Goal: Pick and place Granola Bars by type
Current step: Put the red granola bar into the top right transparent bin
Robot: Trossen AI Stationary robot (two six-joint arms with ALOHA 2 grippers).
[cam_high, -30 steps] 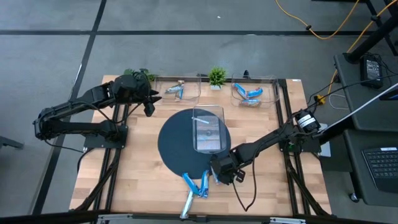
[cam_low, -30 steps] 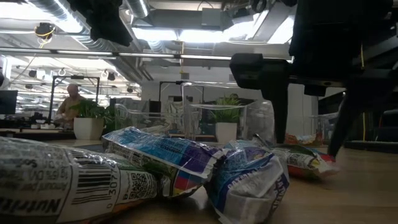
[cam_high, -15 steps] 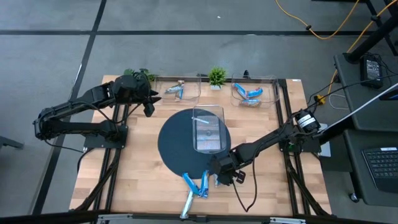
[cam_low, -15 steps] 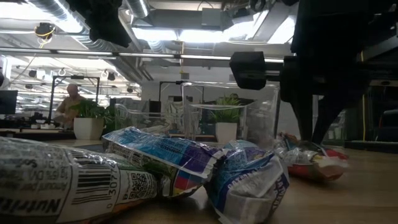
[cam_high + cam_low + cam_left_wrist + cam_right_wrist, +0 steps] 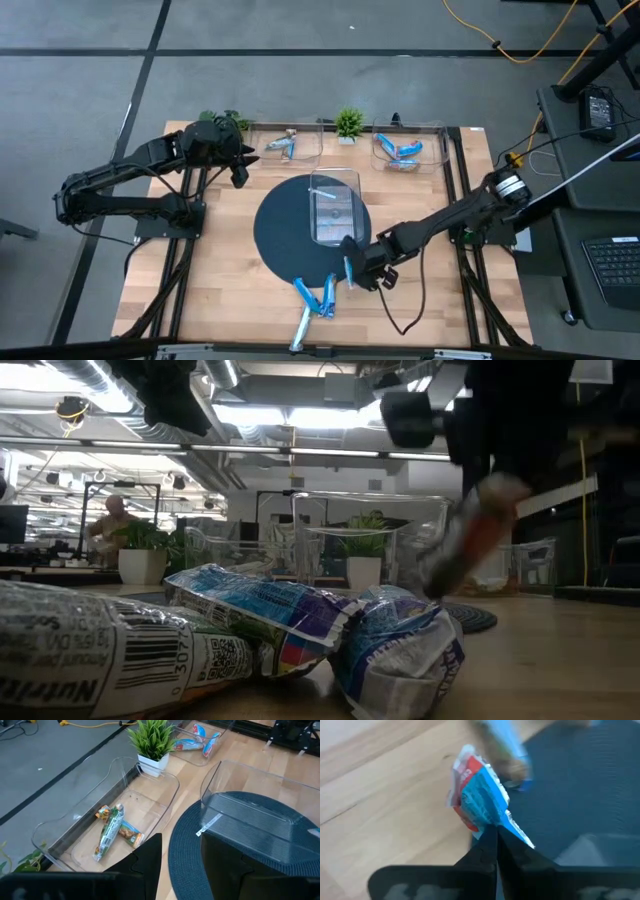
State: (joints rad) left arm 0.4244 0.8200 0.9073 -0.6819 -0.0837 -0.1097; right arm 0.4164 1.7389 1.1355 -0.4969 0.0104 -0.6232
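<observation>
Granola bar, blue-and-red wrapped [image 5: 479, 805], pinched in right gripper [image 5: 350, 268], lifted off wooden table [image 5: 230, 290] at dark round mat's [image 5: 285, 245] edge. Pick step under way, I judge; next, let bar back down on table. Left gripper [image 5: 240, 165] waits part-open, empty.

Right arm stretches low across the tabletop's front, its claw [image 5: 349, 270] clamped shut. Left arm waits raised at the far left corner, claw [image 5: 240, 166] partly open.
</observation>
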